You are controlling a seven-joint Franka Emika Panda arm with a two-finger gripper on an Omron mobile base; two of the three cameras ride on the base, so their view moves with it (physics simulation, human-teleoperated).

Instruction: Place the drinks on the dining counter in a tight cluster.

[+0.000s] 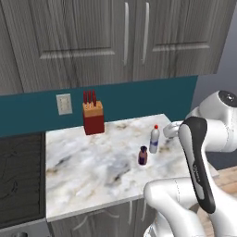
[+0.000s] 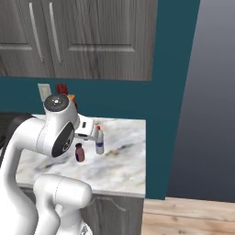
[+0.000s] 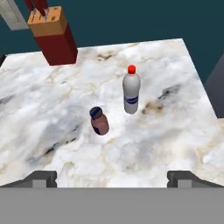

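Bottles are standing on a small marble counter (image 3: 52, 113), and neither is being touched. In the hand view the two fingertips (image 3: 43, 178) are sitting far apart at the bottom, fully spread, with nothing between them; the gripper (image 3: 112, 179) is hovering above the counter. From its midpoint, the short maroon bottle (image 3: 99, 121) is standing at about 12 o'clock, upright. The clear bottle (image 3: 131, 91) with blue label and red cap is standing at 1 o'clock of the maroon one, near it but apart. A red knife block (image 3: 53, 36) is sitting well off at 11 o'clock, against a teal wall (image 1: 139, 99). In the left base view the white arm (image 1: 199, 157) is rising at 3 o'clock of both bottles.
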